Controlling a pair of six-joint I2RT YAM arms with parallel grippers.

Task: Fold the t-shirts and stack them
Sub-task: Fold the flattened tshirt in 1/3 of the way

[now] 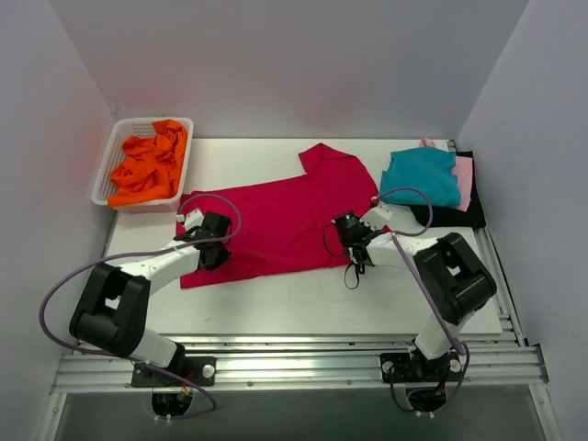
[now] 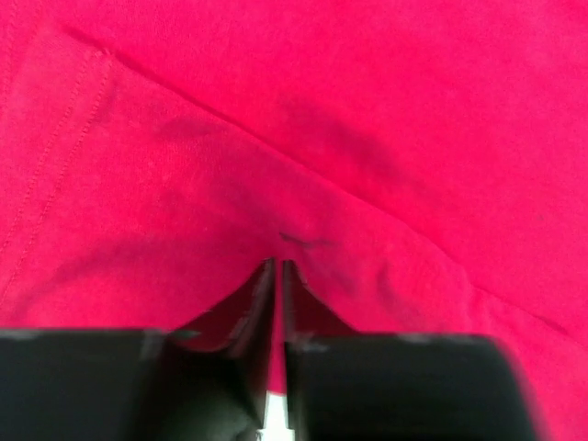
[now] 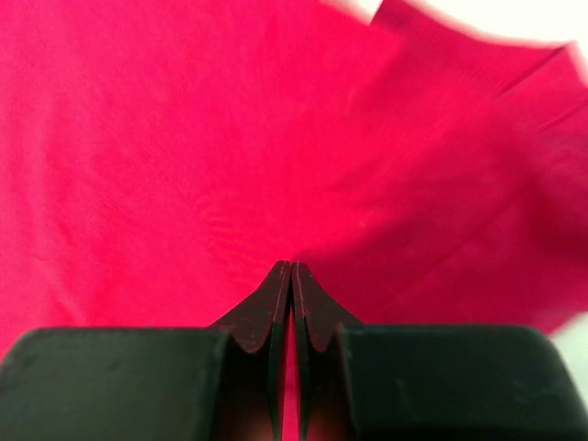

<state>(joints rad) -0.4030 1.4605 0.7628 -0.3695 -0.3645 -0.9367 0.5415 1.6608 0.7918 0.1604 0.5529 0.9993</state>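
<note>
Left end effector [image 2: 277,265] and right end effector [image 3: 291,266] each pinch the crimson-red t-shirt [image 1: 285,220] spread on the counter [image 1: 276,303]

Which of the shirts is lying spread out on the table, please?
The red shirt in the middle; the orange one is crumpled in the basket, and the teal, pink and black ones sit stacked at the far right.
</note>
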